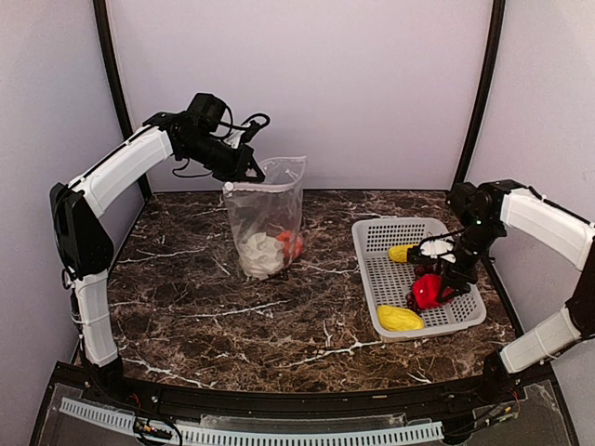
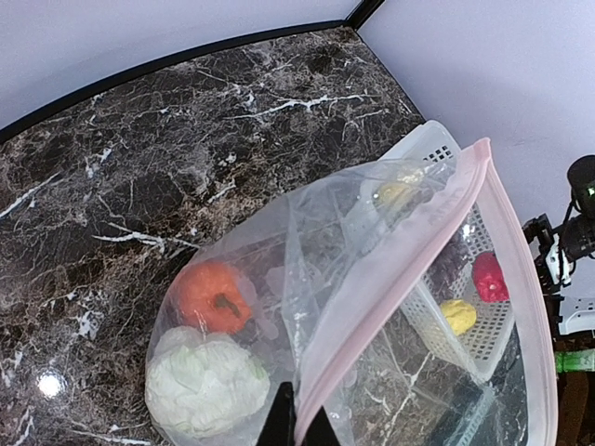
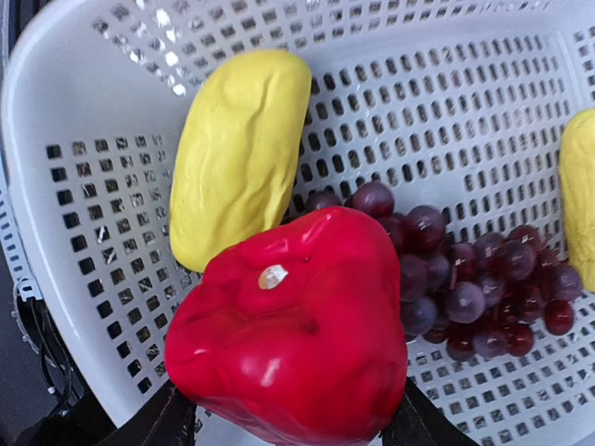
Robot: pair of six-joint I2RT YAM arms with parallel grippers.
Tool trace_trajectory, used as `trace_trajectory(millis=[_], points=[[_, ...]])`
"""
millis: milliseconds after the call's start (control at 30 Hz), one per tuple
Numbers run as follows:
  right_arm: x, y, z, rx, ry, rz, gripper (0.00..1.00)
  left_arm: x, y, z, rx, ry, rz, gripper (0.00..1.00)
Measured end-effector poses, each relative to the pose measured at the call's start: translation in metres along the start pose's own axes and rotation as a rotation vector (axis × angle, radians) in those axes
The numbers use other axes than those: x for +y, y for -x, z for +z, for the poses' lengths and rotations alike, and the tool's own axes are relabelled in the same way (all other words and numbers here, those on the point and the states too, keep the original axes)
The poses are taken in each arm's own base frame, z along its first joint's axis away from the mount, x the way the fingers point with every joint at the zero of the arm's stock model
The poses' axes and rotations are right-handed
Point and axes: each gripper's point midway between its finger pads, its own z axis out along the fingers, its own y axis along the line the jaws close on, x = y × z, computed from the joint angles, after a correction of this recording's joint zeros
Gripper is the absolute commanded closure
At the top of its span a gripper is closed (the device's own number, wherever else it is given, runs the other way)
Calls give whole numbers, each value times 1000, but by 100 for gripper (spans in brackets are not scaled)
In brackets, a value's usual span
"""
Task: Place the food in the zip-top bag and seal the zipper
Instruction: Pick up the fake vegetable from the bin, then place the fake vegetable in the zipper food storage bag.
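The left gripper [image 1: 253,173] has its fingers pinched tight on the zipper [image 2: 409,269], on the back side of the mouth of the zip-top bag [image 1: 270,218]; in the left wrist view the two dark fingertips [image 2: 279,418] meet on the pink strip at the bottom of the picture. The strip's other side stands well apart from the fingers, so the mouth gapes. The bag hangs upright from the grip, its bottom resting on the dark marble table [image 1: 186,297], left of the white basket [image 1: 390,230] and apart from it. Inside, at the bottom, lie the cauliflower [image 2: 204,386] and the orange pumpkin [image 2: 214,295], touching each other, the pumpkin on the far right side of the cauliflower. The right gripper [image 1: 433,290] reaches down into the basket and its fingers [image 3: 177,420] close on the red pepper [image 3: 297,353] from either side, at a middling width set by the pepper's body; whether the pepper is off the basket floor I cannot tell. Just behind the pepper in the right wrist view lies the grape bunch [image 3: 474,279], and beside it one yellow piece [image 3: 237,158] rests against the basket wall, with a second yellow piece [image 3: 581,195] at the picture's right edge. From above, one yellow piece sits at the near left corner of the basket and the other at its far side
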Motion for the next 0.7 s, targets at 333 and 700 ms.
trace_trajectory(millis=[333,700], points=[[-12,105,-104,-363,-86,-107,65,-1,4,0,-16,-8,-12,99],[13,243,-169,-746,-79,-358,67,-8,4,0,-11,-46,-22,99]])
